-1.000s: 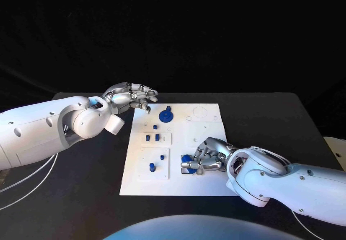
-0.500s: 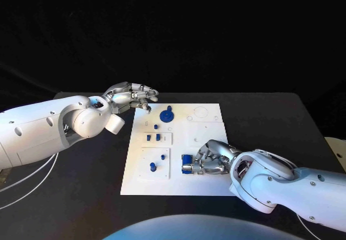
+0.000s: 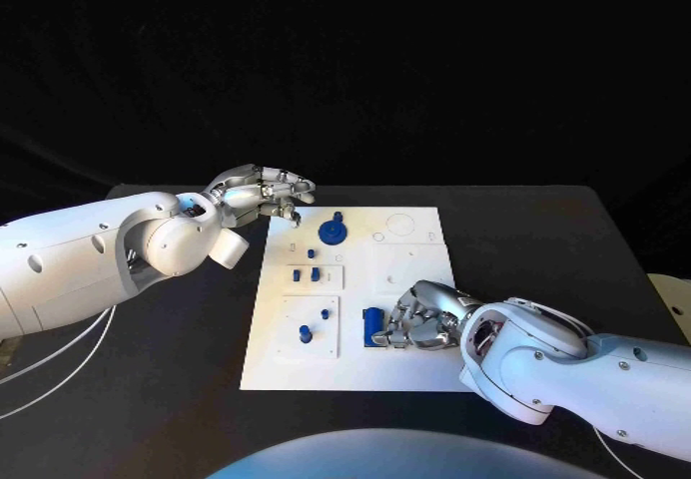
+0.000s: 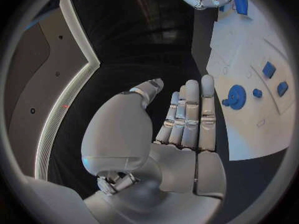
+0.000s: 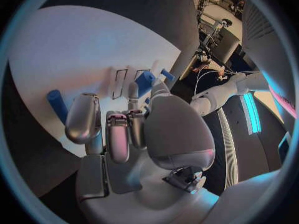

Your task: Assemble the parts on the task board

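Board [image 3: 410, 374] sits mid-table [image 3: 576, 230], long side running away from the robot. Right hand [image 3: 419, 317] is above the board's near right area, fingers curled and bunched together, tips just beside an upright-lying blue bar [image 3: 373, 323]; can't tell whether it actually touches or holds the bar. In the right wrist view the same hand [image 5: 118, 129] has fingers bent in over the white board [image 5: 56, 50], with a blue bar [image 5: 57, 105] off to one side of them and apart from the fingertips. Left hand [image 3: 264, 195] hovers off the board's far left corner, over the table, fingers curled, holding nothing visible. Left wrist view shows that hand [image 4: 181, 119] with fingers straight and pressed side by side, thumb apart, empty. Round blue knob part [image 3: 333, 231] stands at the board's far end; small blue pegs [image 3: 304, 273] in the middle left panel, two more blue pieces [image 3: 307, 330] in the near left panel.
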`<state>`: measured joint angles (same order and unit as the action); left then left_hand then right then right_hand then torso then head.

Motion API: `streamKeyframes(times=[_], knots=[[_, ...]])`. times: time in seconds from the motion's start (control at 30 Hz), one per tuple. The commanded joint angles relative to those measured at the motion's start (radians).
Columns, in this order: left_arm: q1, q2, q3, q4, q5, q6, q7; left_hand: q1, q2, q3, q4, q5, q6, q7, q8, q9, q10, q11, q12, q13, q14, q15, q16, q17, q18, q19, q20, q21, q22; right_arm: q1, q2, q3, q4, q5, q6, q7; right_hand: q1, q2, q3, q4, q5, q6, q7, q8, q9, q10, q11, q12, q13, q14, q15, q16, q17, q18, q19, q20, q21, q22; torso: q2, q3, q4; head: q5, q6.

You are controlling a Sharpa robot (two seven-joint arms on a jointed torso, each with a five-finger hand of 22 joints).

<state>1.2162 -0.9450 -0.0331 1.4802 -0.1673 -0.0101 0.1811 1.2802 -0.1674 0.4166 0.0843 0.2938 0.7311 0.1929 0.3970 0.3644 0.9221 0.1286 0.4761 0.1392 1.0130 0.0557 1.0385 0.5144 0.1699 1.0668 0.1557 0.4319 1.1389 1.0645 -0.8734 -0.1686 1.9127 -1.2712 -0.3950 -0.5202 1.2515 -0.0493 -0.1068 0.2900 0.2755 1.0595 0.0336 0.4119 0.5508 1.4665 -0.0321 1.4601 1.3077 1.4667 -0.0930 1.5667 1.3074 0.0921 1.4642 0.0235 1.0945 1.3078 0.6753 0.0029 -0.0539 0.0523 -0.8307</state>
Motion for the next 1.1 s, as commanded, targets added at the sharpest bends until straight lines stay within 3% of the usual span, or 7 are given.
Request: streamKeyframes(times=[0.03, 0.47, 0.73, 0.93, 1.1], knots=[[0.001, 0.001, 0.001, 0.002, 0.007, 0.016, 0.002, -0.006, 0.0, -0.001, 0.008, -0.002, -0.004, 0.001, 0.006, 0.001, -0.004, 0.0, 0.007, -0.001, -0.006, 0.002, 0.003, -0.001, 0.011, 0.0, 0.005, -0.007, -0.001, -0.001, 0.005, 0.0, -0.011, -0.026, 0.031, 0.004, 0.025, 0.006, 0.01, -0.001, 0.003, 0.012, -0.001, -0.006, -0.002, 0.053, -0.005, 0.008, 0.175, 0.104, -0.001, 0.004, 0.263, -0.011, 0.004, -0.006, 0.008, 0.155, 0.0, -0.0002, 0.0006, 0.001, -0.002], [0.001, 0.0, 0.0, 0.002, 0.007, 0.017, 0.0, -0.006, 0.0, -0.001, 0.008, -0.002, -0.004, 0.001, 0.006, 0.001, -0.004, 0.0, 0.007, -0.001, -0.006, 0.002, 0.003, -0.001, 0.011, 0.0, 0.005, -0.007, -0.001, -0.001, 0.011, 0.0, -0.035, -0.044, 0.021, -0.01, 0.043, 0.013, 0.013, 0.002, 0.0, 0.021, -0.003, -0.009, -0.004, 0.056, -0.007, 0.012, 0.179, 0.104, -0.003, 0.004, 0.263, -0.012, 0.006, -0.008, 0.011, 0.156, 0.0, 0.0001, 0.0001, 0.003, -0.005], [0.001, -0.003, 0.0, 0.002, 0.007, 0.017, -0.002, -0.006, 0.0, -0.001, 0.008, -0.002, -0.004, 0.001, 0.006, 0.001, -0.004, 0.0, 0.007, -0.001, -0.006, 0.002, 0.003, -0.001, 0.011, 0.0, 0.005, -0.007, -0.001, -0.001, 0.007, 0.0, -0.027, -0.019, 0.04, 0.014, 0.034, -0.02, -0.013, 0.002, -0.027, 0.026, -0.001, -0.014, -0.005, 0.054, -0.005, 0.008, 0.176, 0.104, -0.001, 0.004, 0.263, -0.01, 0.002, -0.007, -0.003, 0.153, 0.0, 0.0012, -0.0008, 0.006, -0.006], [0.001, -0.004, 0.0, 0.001, 0.007, 0.017, -0.003, -0.005, 0.002, -0.002, 0.011, -0.001, -0.007, 0.001, 0.01, 0.001, -0.005, -0.001, 0.008, -0.001, -0.006, 0.002, 0.004, -0.002, 0.011, 0.0, 0.005, -0.008, -0.003, -0.001, 0.001, 0.0, -0.021, -0.014, 0.052, 0.027, 0.013, -0.062, -0.036, 0.004, -0.11, 0.032, 0.002, -0.016, -0.002, 0.053, -0.002, 0.005, 0.175, 0.104, 0.001, 0.004, 0.263, -0.009, 0.0, -0.005, -0.014, 0.151, 0.0, 0.0011, -0.0005, 0.007, -0.007], [0.001, -0.005, 0.0, 0.0, 0.007, 0.017, -0.003, -0.005, 0.002, -0.002, 0.011, 0.0, -0.007, 0.0, 0.011, 0.002, -0.005, -0.001, 0.008, -0.001, -0.006, 0.002, 0.004, -0.002, 0.011, 0.001, 0.005, -0.008, -0.003, 0.0, -0.016, 0.0, -0.011, -0.016, 0.042, 0.033, 0.01, -0.07, -0.04, 0.005, -0.124, 0.033, 0.002, -0.016, -0.001, 0.053, -0.002, 0.005, 0.175, 0.104, 0.001, 0.004, 0.263, -0.008, -0.001, -0.005, -0.017, 0.15, 0.0, 0.0011, -0.0007, 0.006, -0.008]])
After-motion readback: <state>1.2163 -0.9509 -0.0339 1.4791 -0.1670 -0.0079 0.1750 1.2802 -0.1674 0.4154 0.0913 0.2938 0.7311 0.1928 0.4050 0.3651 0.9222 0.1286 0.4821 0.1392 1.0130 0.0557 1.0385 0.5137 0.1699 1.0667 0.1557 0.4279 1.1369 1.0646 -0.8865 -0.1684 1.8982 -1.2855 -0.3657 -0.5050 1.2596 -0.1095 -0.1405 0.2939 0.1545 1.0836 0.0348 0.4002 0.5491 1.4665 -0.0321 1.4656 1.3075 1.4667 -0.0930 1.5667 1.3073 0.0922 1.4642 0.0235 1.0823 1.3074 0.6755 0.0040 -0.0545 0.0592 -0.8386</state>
